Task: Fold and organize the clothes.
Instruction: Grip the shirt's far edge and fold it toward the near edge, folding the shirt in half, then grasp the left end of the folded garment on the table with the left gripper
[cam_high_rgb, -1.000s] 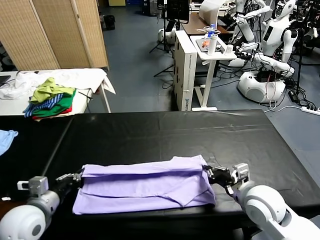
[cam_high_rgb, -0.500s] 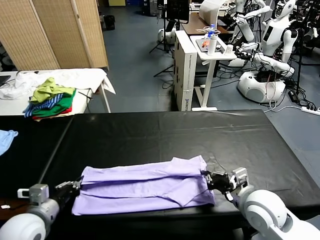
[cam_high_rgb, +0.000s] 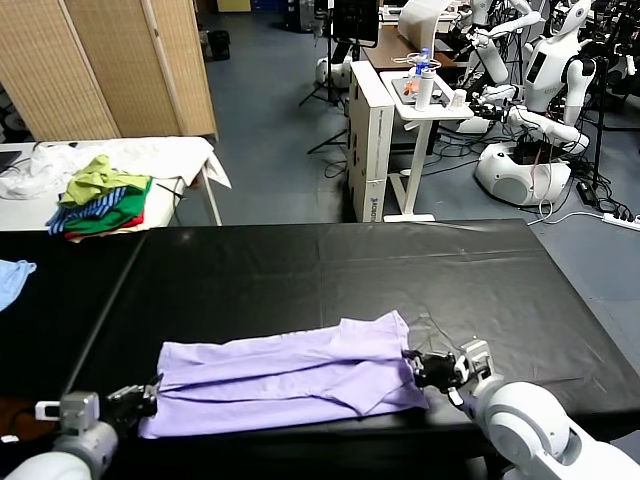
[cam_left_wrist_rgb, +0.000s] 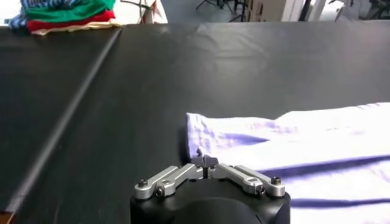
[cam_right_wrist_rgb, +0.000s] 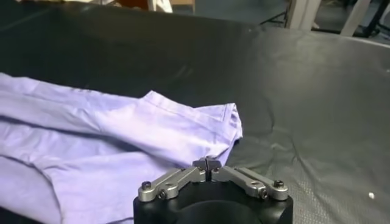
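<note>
The pale lavender T-shirt (cam_high_rgb: 290, 375) lies folded into a long band across the front of the black table (cam_high_rgb: 330, 270). Its printed patch does not show. My left gripper (cam_high_rgb: 152, 392) is at the band's left end, low over the table, shut on the shirt's edge. In the left wrist view the shut fingertips (cam_left_wrist_rgb: 207, 161) meet on the left edge of the shirt (cam_left_wrist_rgb: 304, 140). My right gripper (cam_high_rgb: 408, 365) is at the band's right end, shut on the shirt's edge. In the right wrist view its gripper (cam_right_wrist_rgb: 207, 163) pinches the hem of the shirt (cam_right_wrist_rgb: 109, 146).
A heap of green, striped and red garments (cam_high_rgb: 100, 195) lies on a white table at the back left. A light blue garment (cam_high_rgb: 12, 278) lies at the far left edge. A white cart (cam_high_rgb: 430, 100) and other robots (cam_high_rgb: 545, 90) stand beyond the table.
Both grippers have drawn back toward me, dragging the shirt nearer the table's front edge. The band has stretched a little flatter.
</note>
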